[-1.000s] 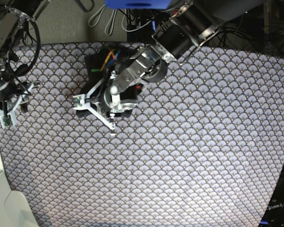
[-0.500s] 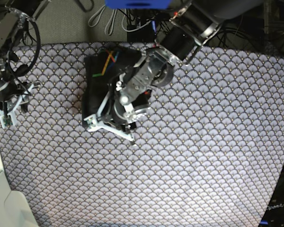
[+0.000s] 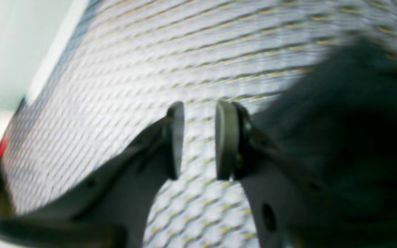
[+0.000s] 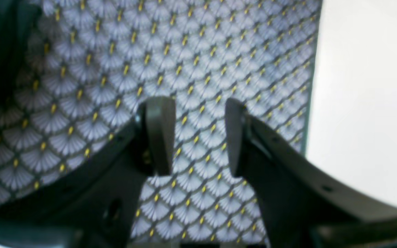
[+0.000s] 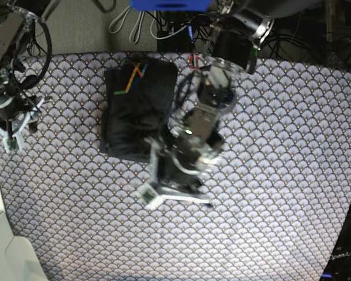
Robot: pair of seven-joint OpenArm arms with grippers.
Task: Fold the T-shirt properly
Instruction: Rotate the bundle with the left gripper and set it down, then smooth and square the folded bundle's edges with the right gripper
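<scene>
— What do you get from the base view?
— Your T-shirt [image 5: 137, 108] lies folded near the counter's [image 5: 281, 193] far edge, left of middle. The left pincer [image 5: 172, 196] hangs just off its near corner.

— And your left wrist view?
— Blurred, but the left pincer [image 3: 198, 141] gapes with nothing inside, the T-shirt [image 3: 350, 131] beside it.

— Right wrist?
— The right pincer [image 4: 198, 137] is parted, empty, near the counter's [image 4: 219, 55] left edge.

Base camera looked straight down from high overhead. Left wrist camera sat just behind left tool [image 3: 198, 139], facing low, close across patterned cloth [image 3: 133, 62]. Right wrist camera behind right tool [image 4: 200, 137], near same cloth; all views shared it.
</scene>
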